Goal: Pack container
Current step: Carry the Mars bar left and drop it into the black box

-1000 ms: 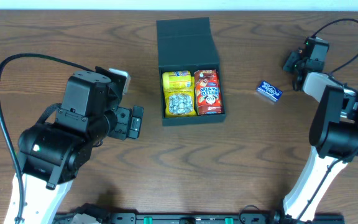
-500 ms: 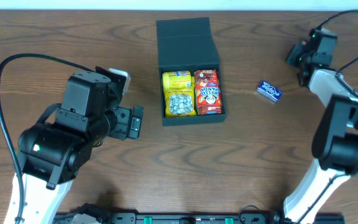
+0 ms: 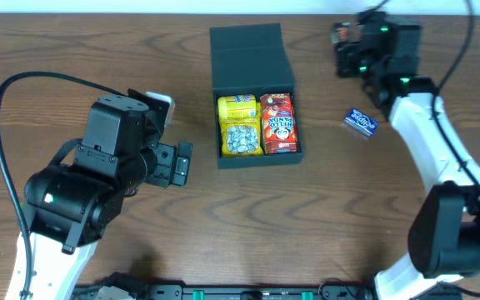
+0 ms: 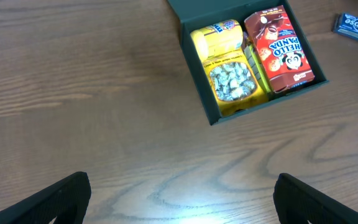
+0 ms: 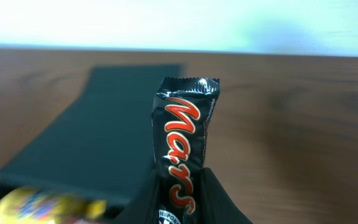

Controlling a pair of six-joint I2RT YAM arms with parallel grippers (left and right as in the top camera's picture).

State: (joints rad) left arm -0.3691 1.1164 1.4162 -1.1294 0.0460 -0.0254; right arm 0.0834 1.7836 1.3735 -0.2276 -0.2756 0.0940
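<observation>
A matte black cardboard container sits on a dark wooden table, toward 12 o'clock from the table's centre in the overhead view. Its hinged flap lid is laid open and flat toward 12 o'clock. Inside, a yellow snack packet fills the 9 o'clock half and a red Hello Panda box the 3 o'clock half. Together they cover nearly all of the floor that shows. The container looks light and fairly stiff, with a dull, non-slippery finish. It would likely slide if nudged, and its thin walls could buckle under a hard squeeze. The free edge of the lid looks like the best place to take hold for closing. At about 1 o'clock from the container, near the lid's corner, the right gripper pinches the lower end of a Mars bar, held upright. The bar's glossy wrapper looks slippery. At 3 o'clock, well apart from the container, a small blue Eclipse packet lies on the table. At about 8 o'clock, the left gripper hangs above bare wood with its fingers spread wide, holding nothing.
</observation>
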